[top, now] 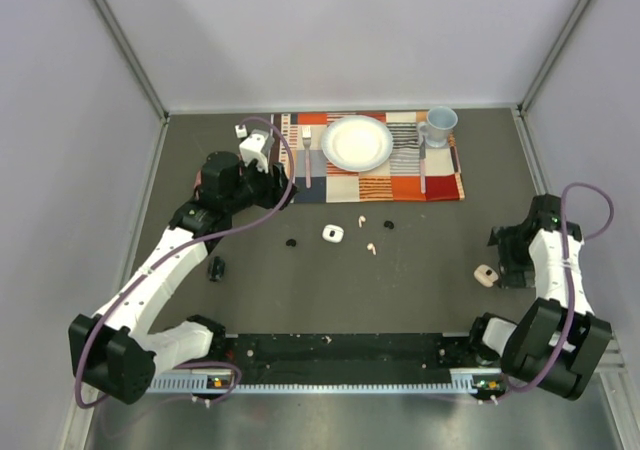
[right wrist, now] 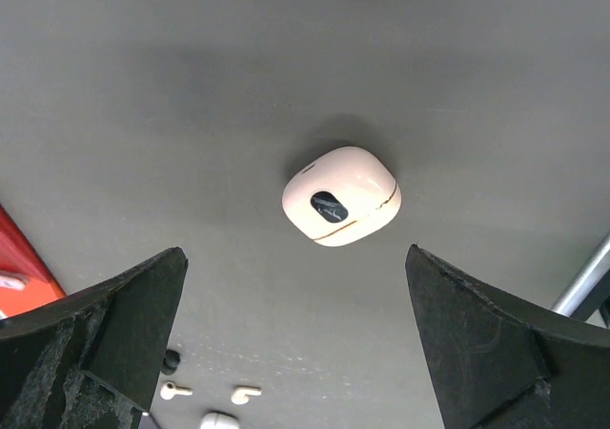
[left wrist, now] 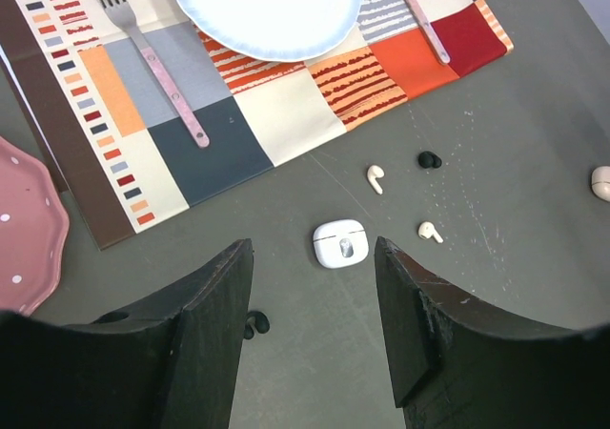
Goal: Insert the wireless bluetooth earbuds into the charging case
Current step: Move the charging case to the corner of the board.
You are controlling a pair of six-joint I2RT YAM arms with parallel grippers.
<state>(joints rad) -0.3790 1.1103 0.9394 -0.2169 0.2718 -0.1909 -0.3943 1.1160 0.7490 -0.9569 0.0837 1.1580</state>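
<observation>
My right hand point(right wrist: 294, 257) hung spread by the shut pink case point(right wrist: 340, 195). My left hand point(left wrist: 313, 248) sat part open, well back from the white case point(left wrist: 340, 243), two pale earbuds point(left wrist: 376, 177) loose beside it.

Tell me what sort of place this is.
Probably a robot test cell, staged as a dining spot: plain grey panel walls enclose a dark table, two arms are bolted at its near edge, and a patchwork placemat is set with a plate and mug.
</observation>
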